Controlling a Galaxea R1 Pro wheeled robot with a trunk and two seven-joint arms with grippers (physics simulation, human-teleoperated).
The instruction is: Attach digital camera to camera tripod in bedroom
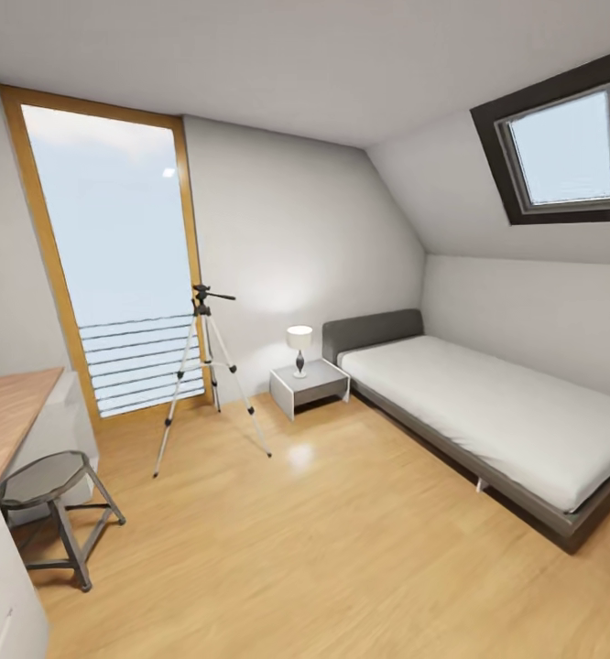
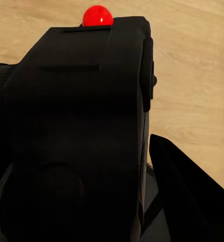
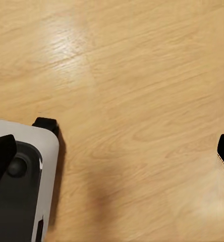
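Digital camera [image 2: 76, 126] looks clamped in left jaws, red button up. Right jaws spread, nothing held, over floor [image 3: 142, 101]. Camera tripod [image 1: 206, 366] at 11 o'clock by window [image 1: 113, 247]. Risk: base clips a splayed leg, topples it.

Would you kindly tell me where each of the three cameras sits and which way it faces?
Head view: on the robot's head, looking forward and down across the bedroom at the camera tripod by the window, the bed and a stool.
Left wrist view: near the left pincer, looking along it at the digital camera it holds, floor behind.
Right wrist view: on the right arm, facing down at the floor; part of the robot's base shows.
Shared: both wrist views show the light wood floor.
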